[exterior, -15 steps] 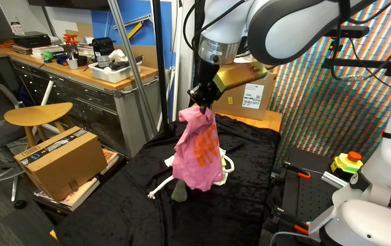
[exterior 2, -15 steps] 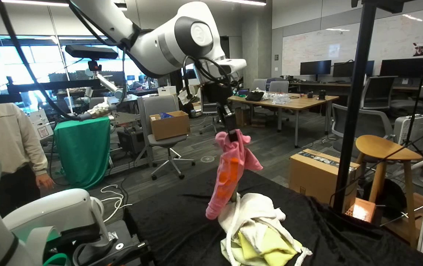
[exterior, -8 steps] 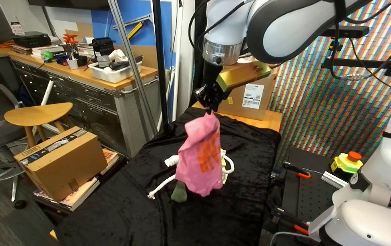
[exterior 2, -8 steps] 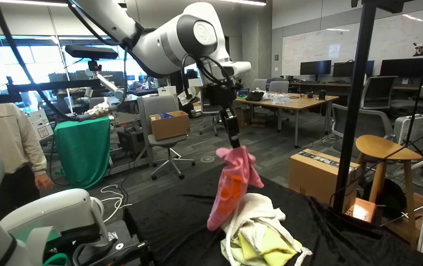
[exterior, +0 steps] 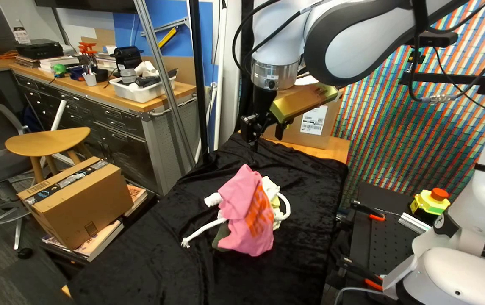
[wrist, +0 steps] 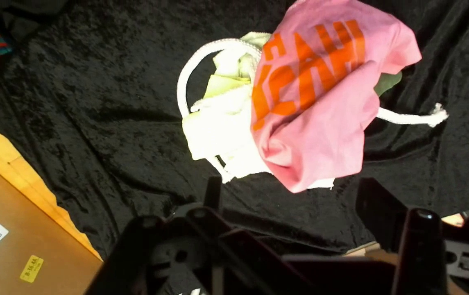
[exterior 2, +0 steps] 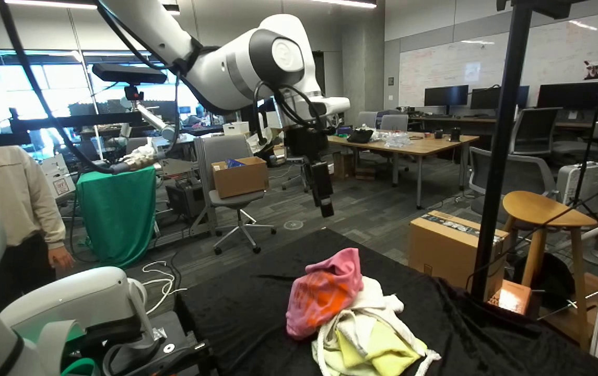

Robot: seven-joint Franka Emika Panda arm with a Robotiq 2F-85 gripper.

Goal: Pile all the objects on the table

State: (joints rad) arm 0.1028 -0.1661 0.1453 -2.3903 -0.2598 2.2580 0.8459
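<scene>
On the table (exterior: 153, 258), pink cloth (exterior: 246, 214) partly hides white cloth (exterior 2: 374, 298); the tool (wrist: 289, 186) hangs spread wide.

Arm (exterior 2: 238, 65) arched, tool (wrist: 290, 186) spread
The wrist (exterior: 274, 75) hangs low, its fingers (wrist: 213, 194) pointing downward at a slight tilt (well apart, in the wrist view).

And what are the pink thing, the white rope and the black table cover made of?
Pink cloth: soft, matte fabric, perhaps cotton; it slumps in folds.
White rope: dull, twisted or braided fibre, likely cotton; its end frays.
Black table cover: looks like velvet; its creases shine.
</scene>
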